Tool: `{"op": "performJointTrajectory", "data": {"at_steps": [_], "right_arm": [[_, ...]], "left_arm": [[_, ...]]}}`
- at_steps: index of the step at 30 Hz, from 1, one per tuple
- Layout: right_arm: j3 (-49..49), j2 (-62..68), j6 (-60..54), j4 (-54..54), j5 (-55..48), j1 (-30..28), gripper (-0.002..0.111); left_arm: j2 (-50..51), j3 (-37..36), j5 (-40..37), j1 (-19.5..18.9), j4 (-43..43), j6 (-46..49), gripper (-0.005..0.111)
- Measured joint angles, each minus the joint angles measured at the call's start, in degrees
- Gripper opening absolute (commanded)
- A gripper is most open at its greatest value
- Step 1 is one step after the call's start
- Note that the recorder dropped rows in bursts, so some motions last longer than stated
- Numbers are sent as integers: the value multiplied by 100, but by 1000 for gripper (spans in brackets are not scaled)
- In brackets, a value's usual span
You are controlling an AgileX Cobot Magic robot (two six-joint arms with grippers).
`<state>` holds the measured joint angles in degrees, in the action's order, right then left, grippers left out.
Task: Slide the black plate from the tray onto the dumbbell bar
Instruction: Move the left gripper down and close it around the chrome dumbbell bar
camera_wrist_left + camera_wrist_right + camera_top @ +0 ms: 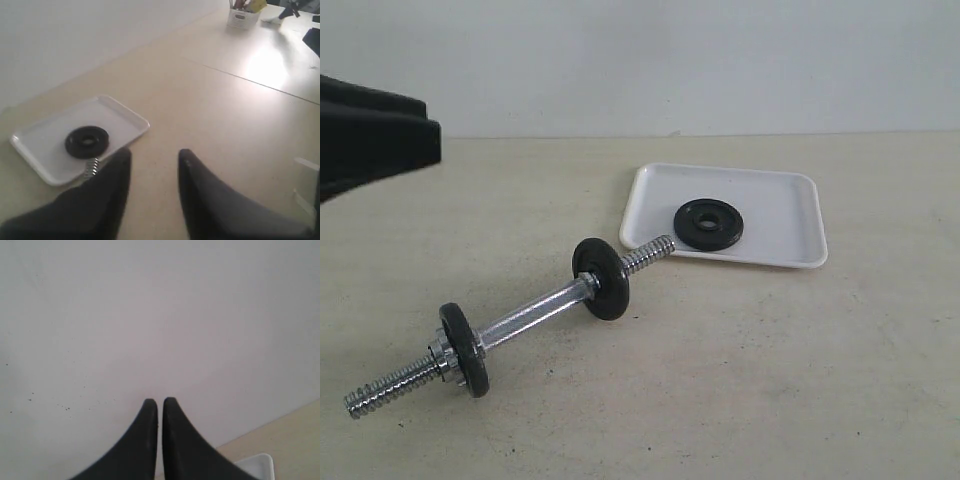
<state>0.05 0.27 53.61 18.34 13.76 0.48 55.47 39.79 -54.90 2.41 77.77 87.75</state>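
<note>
The black plate [709, 224] lies flat in the white tray [782, 205] at the back of the table. In front of the tray the dumbbell bar [530, 316] lies slanted, one threaded end reaching the tray's rim. It carries two black discs [601, 278] [465, 350] and a chrome nut [441, 352]. My left gripper [430, 140] hovers at the far left, above and behind the bar. In the left wrist view it [154, 154] stands open and empty, with the plate [87, 141], tray [127, 120] and bar end [91, 167] beyond one finger. My right gripper [160, 401] is shut, empty, facing the wall.
A white wall [670, 60] runs along the table's far edge. A white basket [242, 17] with small items stands far off on the neighbouring table surface. A corner of the tray [257, 462] shows in the right wrist view.
</note>
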Motion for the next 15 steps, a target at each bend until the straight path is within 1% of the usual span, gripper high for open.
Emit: {"op": "performJointTrajectory", "data": {"at_steps": [1, 2, 3, 7, 10, 11, 13, 15], "right_arm": [[0, 0, 0, 0, 0, 0, 0], [0, 0, 0, 0, -11, 0, 0], [0, 0, 0, 0, -11, 0, 0], [0, 0, 0, 16, -11, 0, 0], [0, 0, 0, 16, -62, 0, 0], [0, 0, 0, 16, -106, 0, 0], [0, 0, 0, 16, -242, 0, 0], [0, 0, 0, 16, -367, 0, 0]], "left_arm": [[147, 0, -65, 0, -13, 0, 82], [257, 0, -108, 10, -15, -29, 90], [381, 0, -119, 34, -36, -78, 94], [753, 0, 77, 223, -63, -411, 91], [874, 0, 554, 536, -315, -432, 90], [888, 0, 778, 646, -477, -433, 90], [901, 0, 1417, 953, -1085, -609, 90], [935, 0, 2036, 1267, -1712, -959, 89]]}}
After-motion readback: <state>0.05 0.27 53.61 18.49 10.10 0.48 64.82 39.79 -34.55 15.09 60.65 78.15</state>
